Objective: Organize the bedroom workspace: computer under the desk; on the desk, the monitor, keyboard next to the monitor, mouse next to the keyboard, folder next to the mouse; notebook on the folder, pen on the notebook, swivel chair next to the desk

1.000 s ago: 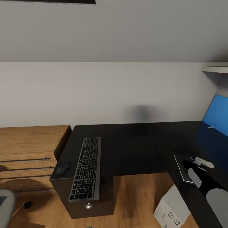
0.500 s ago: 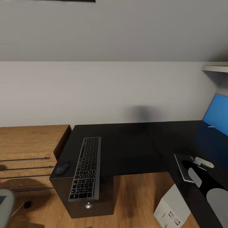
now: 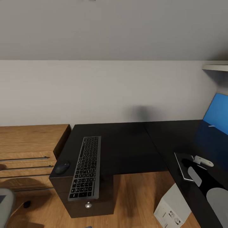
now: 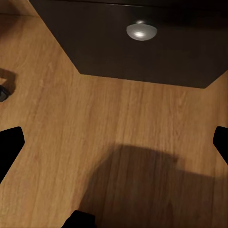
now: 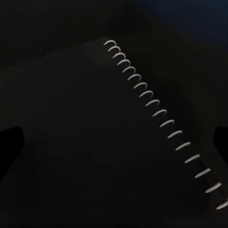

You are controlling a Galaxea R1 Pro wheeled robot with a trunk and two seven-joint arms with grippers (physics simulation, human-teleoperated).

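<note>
Right gripper: its dark fingertips [image 5: 10, 142] show at the edges of the right wrist view, spread wide with nothing between them, hovering over the notebook [image 5: 95, 142], whose white spiral binding runs diagonally across the dark cover.
Right arm: its grey and white links [image 3: 202, 163] lie over the desk's right wing, above the notebook [image 3: 183, 166].
Left gripper: fingertips [image 4: 9, 147] apart and empty, over the plank floor [image 4: 114, 142] facing the drawer knob [image 4: 141, 31].
Keyboard: [image 3: 85, 167] lies lengthwise on the desk [image 3: 126, 148], above the drawers.
Mouse: [image 3: 62, 167] just beside the keyboard, on the side toward the oak drawer unit [image 3: 28, 152].
Computer: [image 3: 172, 209] on the floor under the desk's right wing.
Monitor: its blue screen stands at the far side of the desk's right wing.
Change: the whole head view has shifted slightly since a second ago; the things keep their places on the desk.
</note>
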